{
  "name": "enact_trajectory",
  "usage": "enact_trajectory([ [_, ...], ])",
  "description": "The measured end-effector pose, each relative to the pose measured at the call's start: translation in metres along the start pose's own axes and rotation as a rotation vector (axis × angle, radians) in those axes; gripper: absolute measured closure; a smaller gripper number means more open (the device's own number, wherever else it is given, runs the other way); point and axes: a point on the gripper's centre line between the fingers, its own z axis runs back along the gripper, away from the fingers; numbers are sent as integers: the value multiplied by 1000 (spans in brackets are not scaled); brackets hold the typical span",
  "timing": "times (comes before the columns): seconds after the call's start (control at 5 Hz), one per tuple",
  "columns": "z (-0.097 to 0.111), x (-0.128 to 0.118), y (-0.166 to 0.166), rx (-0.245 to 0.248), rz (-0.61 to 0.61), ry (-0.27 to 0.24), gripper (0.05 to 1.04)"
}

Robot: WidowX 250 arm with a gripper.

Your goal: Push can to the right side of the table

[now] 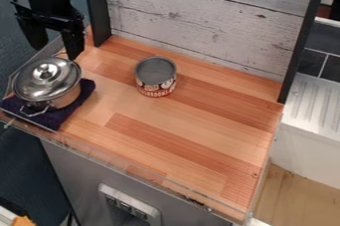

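Note:
An upright can [156, 84], with a grey top and a red and white label, stands on the wooden table [193, 155], left of centre and towards the back. My black gripper [57, 46] hangs at the upper left, above and behind the lidded pot. Its two fingers are spread apart with nothing between them. The can is to the right of the gripper and slightly lower in the view, and the two do not touch.
A steel pot [47, 83] with a metal lid sits on a dark cloth [85, 90] at the table's left edge. Behind the table rises a whitish plank wall [212, 21] between dark posts. A clear raised edge runs along the front.

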Motion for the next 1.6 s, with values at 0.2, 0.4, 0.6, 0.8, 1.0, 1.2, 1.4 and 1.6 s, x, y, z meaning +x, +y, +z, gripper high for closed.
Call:
enact_trajectory([
  [0.2, -10, -3, -2, -15, 3, 34, 83],
  [0.4, -16, 14, 5, -15, 52, 40, 83],
  [0.6, -28, 34, 15, -8, 69, 46, 83],
  [0.8, -46, 64, 18, 6, 22, 45, 83],
  [1.0, -66, 77, 14, 17, -35, 49, 83],
  [1.2, -86, 78, 2, 3, -93, 72, 83],
  [1.4, -91, 81, -22, -9, -170, 61, 83],
  [1.6, -99, 79, -54, -29, -231, 68, 83],
])
